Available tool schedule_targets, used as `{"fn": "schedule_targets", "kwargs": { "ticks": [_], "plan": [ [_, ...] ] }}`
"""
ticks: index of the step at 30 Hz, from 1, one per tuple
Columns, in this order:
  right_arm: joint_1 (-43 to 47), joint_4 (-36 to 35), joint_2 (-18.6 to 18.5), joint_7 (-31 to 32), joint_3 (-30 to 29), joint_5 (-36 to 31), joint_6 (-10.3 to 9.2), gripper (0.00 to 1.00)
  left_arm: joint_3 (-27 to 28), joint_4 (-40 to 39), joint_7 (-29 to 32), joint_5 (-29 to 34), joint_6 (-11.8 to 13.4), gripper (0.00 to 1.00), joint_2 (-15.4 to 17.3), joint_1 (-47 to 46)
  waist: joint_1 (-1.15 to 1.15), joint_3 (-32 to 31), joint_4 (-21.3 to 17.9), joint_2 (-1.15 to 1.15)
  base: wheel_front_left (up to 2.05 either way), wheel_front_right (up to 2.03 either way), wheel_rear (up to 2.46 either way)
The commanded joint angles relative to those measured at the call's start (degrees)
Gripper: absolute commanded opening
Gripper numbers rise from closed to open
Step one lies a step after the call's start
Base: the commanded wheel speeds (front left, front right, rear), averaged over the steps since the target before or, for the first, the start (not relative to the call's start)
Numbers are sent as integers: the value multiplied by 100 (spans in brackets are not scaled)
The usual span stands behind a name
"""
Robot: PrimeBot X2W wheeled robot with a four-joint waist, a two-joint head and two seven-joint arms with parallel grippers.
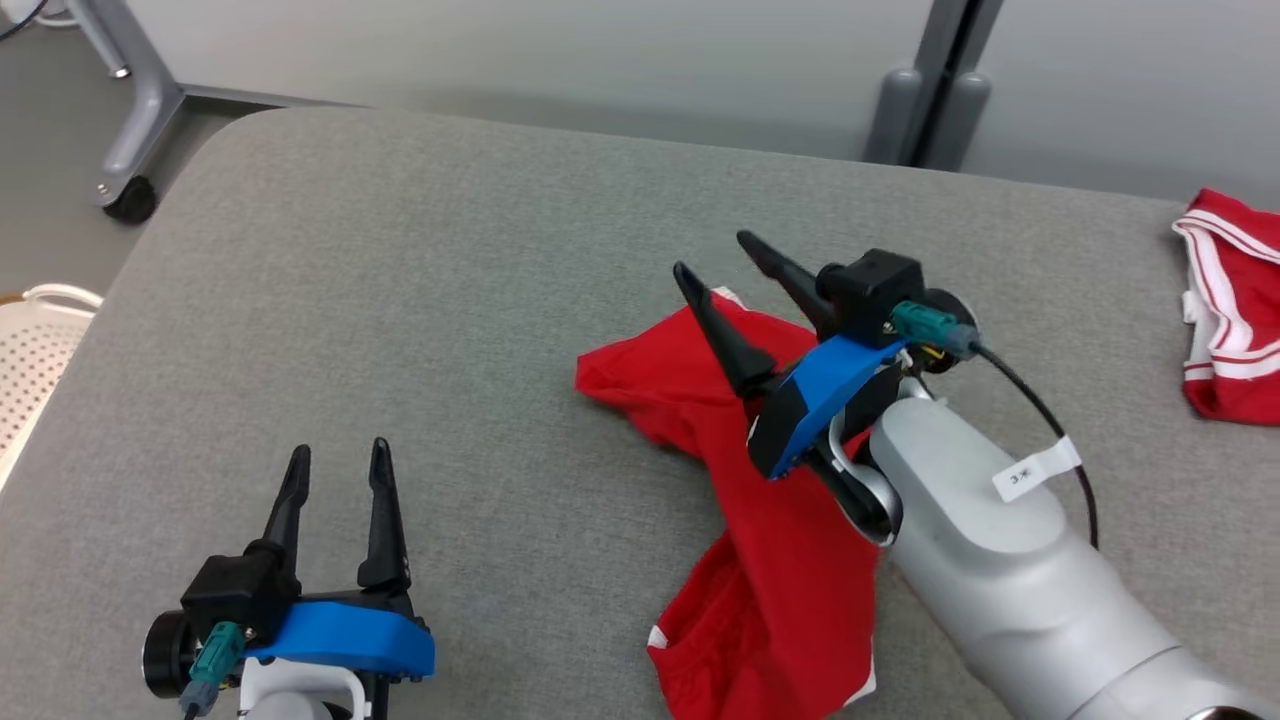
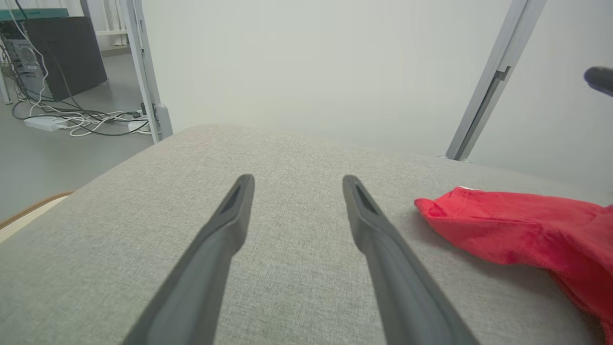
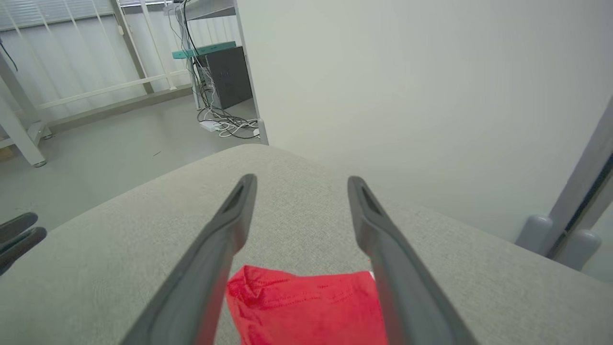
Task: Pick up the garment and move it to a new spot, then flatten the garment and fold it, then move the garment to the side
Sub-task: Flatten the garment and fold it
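Note:
A red garment (image 1: 760, 540) with white trim lies crumpled on the grey cushioned table (image 1: 400, 330), right of centre. My right gripper (image 1: 718, 268) hovers well above its far end with the jaws open and nothing between them; the red cloth (image 3: 306, 302) lies below the two fingers. My left gripper (image 1: 338, 468) rests open at the lower left, well clear of the cloth. From the left wrist the garment (image 2: 517, 235) shows to the right of the open left gripper (image 2: 297, 184).
A second red and white garment (image 1: 1235, 310) lies at the table's right edge. A white perforated basket (image 1: 35, 350) stands off the left side. Grey frame legs (image 1: 140, 110) and a wall stand behind the table's far edge.

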Motion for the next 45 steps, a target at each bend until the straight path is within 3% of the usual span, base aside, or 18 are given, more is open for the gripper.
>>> {"fn": "schedule_targets", "kwargs": {
  "ticks": [1,8,12,17,23,35,36,37,45],
  "plan": [
    [75,-322,-103,-33,-238,-140,1,100,73,-39,-25,56,8,100,-10,61,-1,-125,-231,-1,0,0,0],
    [1007,-1358,-846,-36,-1156,-539,1,100,276,-114,-24,160,-24,100,1,188,-1,-239,-648,-1,0,0,0],
    [1497,-1609,-1120,-36,-1285,-531,1,100,315,-166,-24,209,-47,100,-6,234,-1,-258,-780,-1,0,0,0],
    [1693,-1707,-1206,-10,-997,-379,1,100,313,-163,-25,237,-69,100,-5,233,-1,-261,-810,-1,0,0,0],
    [1535,-1564,-1323,519,-294,-37,1,100,217,-162,-25,204,-88,100,-7,182,-1,-218,-698,-1,0,0,0],
    [738,-545,-1467,924,732,406,1,100,-99,-67,-25,23,-39,100,-9,4,-1,18,-201,-1,0,0,0],
    [699,-477,-1467,895,787,467,1,40,-108,-64,-25,10,-29,100,-8,0,-1,22,-183,-1,0,0,0],
    [659,-394,-1465,876,840,534,1,0,-112,-61,-25,-5,-23,100,-9,-1,-1,25,-174,-1,0,0,0],
    [760,-205,-1482,284,1158,875,1,0,-38,23,-25,36,-9,100,-6,159,-1,-192,-345,-1,0,0,0]
  ]
}}
